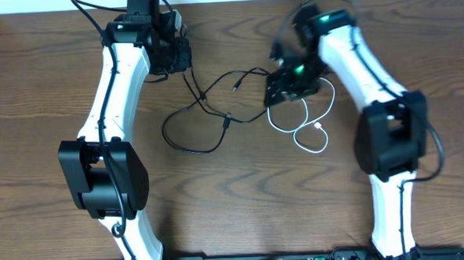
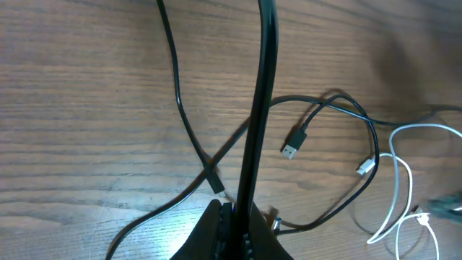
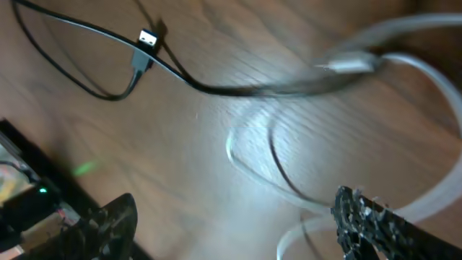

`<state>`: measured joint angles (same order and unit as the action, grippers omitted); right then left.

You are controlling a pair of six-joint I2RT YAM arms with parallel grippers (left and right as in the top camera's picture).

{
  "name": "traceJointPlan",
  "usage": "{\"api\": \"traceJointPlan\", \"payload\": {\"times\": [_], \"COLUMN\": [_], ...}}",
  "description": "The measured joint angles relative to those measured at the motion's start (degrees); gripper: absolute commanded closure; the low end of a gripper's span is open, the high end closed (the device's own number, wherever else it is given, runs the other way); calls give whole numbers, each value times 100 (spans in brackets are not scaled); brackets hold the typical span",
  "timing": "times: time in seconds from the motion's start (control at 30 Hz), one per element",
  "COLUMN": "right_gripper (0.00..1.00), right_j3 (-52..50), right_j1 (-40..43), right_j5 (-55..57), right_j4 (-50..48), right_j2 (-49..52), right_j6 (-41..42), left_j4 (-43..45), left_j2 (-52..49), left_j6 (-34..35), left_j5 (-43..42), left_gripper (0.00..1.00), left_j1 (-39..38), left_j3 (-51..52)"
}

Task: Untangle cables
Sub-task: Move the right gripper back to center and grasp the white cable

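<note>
The black cables sprawl in loose loops across the middle of the worktop [image 1: 243,208]. One end is clamped in the tightly closed left gripper [image 2: 229,224] at the upper left of the overhead view, and a USB plug [image 2: 291,143] lies free near the centre. The white cable [image 3: 426,72] is coiled just right of centre, under the right gripper [image 3: 234,209]. That gripper's jaws stand wide apart with nothing pinched between them, while white strands run across the wood below.

The cables are not yet apart. In the left wrist view, the black loop crosses the white one at the right edge of the frame. In the right wrist view, a black strand runs up to the white plug, though blur hides which lies on top.

The step in hand looks like separating the cords, with the black end anchored. The next move likely calls for the right gripper to close on a white strand alone, clear of the black one, and draw it toward the right of the frame.
</note>
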<state>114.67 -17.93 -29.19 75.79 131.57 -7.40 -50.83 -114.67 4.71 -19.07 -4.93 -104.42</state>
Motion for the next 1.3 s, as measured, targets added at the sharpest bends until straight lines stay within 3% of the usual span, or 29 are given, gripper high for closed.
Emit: {"api": "traceJointPlan", "payload": {"times": [0.47, 0.77, 0.93, 1.0, 1.03, 1.3], "right_gripper": [36, 40, 68, 94, 99, 99], "right_j3": [-4, 11, 11, -4, -26, -85], "right_j1": [-697, -839, -1014, -1054, -1071, -1051], "right_j5": [149, 804, 1661, 1792, 1860, 1884], "right_j4": [-640, -608, -651, -675, -715, -466], "right_j2": [675, 671, 673, 673, 673, 625], "right_j6": [-33, 297, 605, 717, 743, 960], "left_j4": [2, 2, -20, -17, -20, -22], "left_j2": [0, 0, 0, 0, 0, 0], "left_j6": [0, 0, 0, 0, 0, 0], "left_j5": [13, 13, 83, 107, 116, 125], "left_gripper": [93, 93, 93, 93, 93, 93], "left_j1": [0, 0, 0, 0, 0, 0], "left_j3": [0, 0, 0, 0, 0, 0]}}
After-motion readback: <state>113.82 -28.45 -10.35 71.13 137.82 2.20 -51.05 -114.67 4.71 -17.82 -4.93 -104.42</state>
